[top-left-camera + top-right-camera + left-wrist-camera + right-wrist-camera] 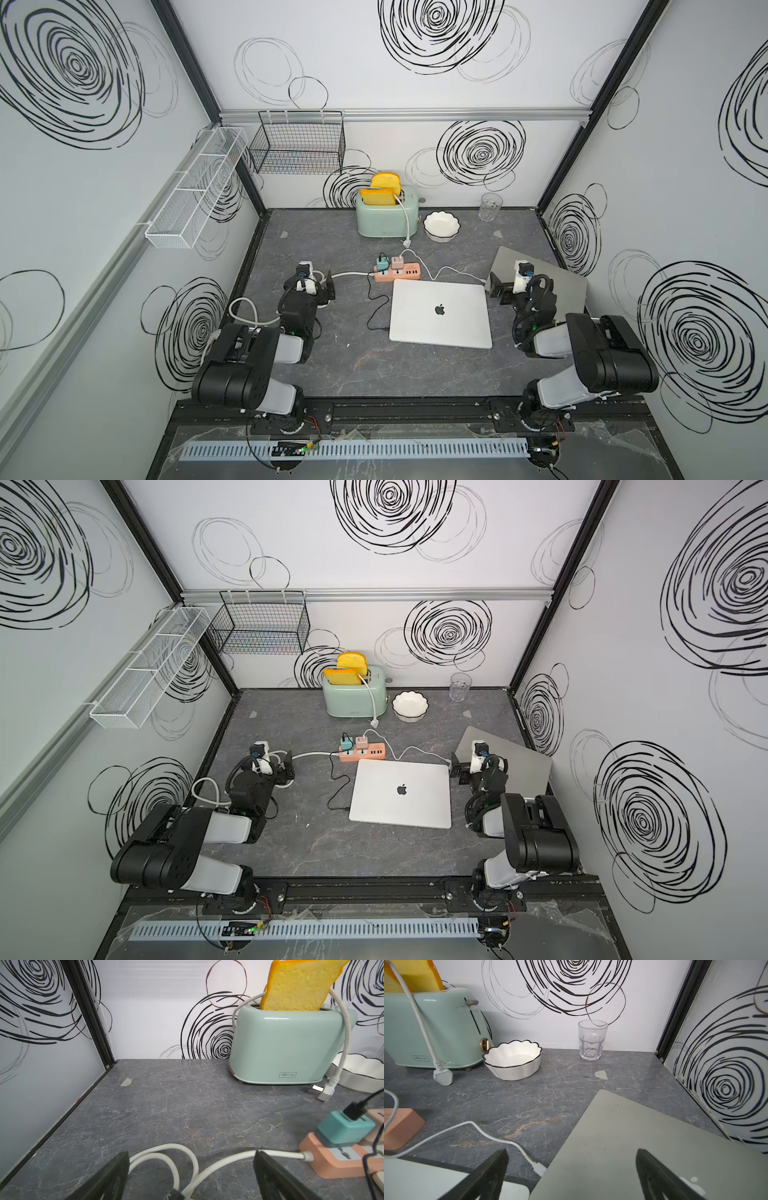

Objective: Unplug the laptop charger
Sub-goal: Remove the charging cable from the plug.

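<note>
**Both grippers spread wide, both chargers seated in the strip**

My left gripper (328, 286) has its jaws spread wide and holds nothing. It sits low over the thick white cord (228, 1159) of the power strip, which loops on the table (332, 365) below and between my fingers. I cannot tell whether they touch it.

My right gripper (496, 286) is just as wide apart and empty. It hangs over the near corner of the grey laptop (557, 270), which lies angled near the right wall. In the right wrist view a small white plug (538, 1168) meets that laptop's edge, between my fingers.

Between my two arms lies the silver laptop (440, 324), lid shut. Just behind it is the orange power strip (399, 276). A teal charger (381, 262) and a pink charger (397, 262) stand side by side on the strip, both plugged in. A black cable (376, 309) runs from the teal charger round to the silver laptop's left edge. A thin white cable (449, 272) curves from the pink one towards the grey laptop.

At the back wall stands a mint toaster (384, 222) with two bread slices (378, 196) in it. Its own plug (406, 241) lies loose on the table. Beside it sit a white bowl (440, 237) and, further right, a clear glass (490, 208).
</note>
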